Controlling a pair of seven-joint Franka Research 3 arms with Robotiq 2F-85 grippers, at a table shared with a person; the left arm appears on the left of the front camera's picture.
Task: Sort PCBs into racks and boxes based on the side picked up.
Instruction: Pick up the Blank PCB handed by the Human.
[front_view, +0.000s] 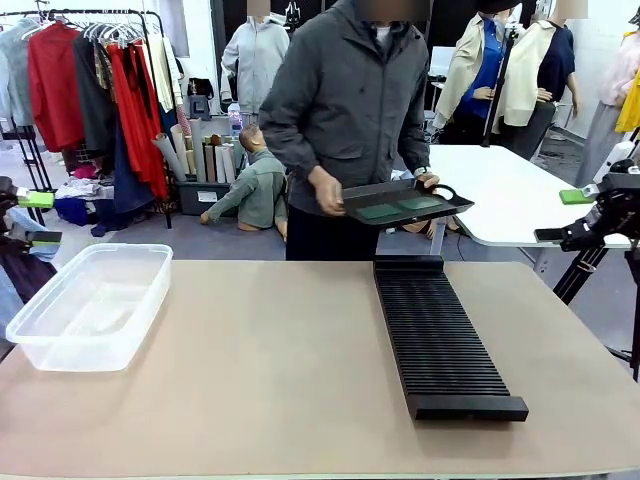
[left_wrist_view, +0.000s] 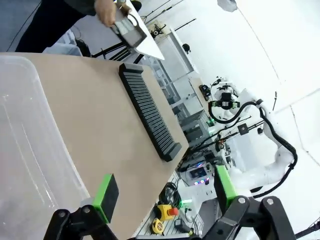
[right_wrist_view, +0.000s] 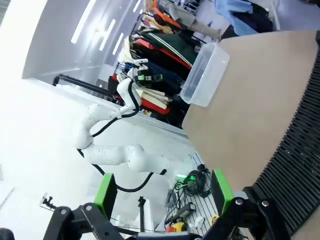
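Two green PCBs (front_view: 381, 211) lie on a dark shallow tray (front_view: 448, 204) that a person holds in both hands at the far edge of the table. The long black ribbed rack (front_view: 440, 340) runs from that edge toward me on the right half of the table; it also appears as the rack (left_wrist_view: 147, 112) and the rack (right_wrist_view: 300, 150). The clear box (front_view: 90, 305) stands at the left, seen too as the box (left_wrist_view: 25, 150) and the box (right_wrist_view: 205, 75). My left gripper (front_view: 38, 218) hangs open off the table's left side. My right gripper (front_view: 565, 216) hangs open off the right side. Both hold nothing.
The person's hand (left_wrist_view: 106, 11) grips the tray (left_wrist_view: 132, 32) above the table's far end. A white table (front_view: 510, 195) stands behind at the right, and a clothes rail (front_view: 90, 80) at the back left. Bare tabletop (front_view: 270, 360) lies between box and rack.
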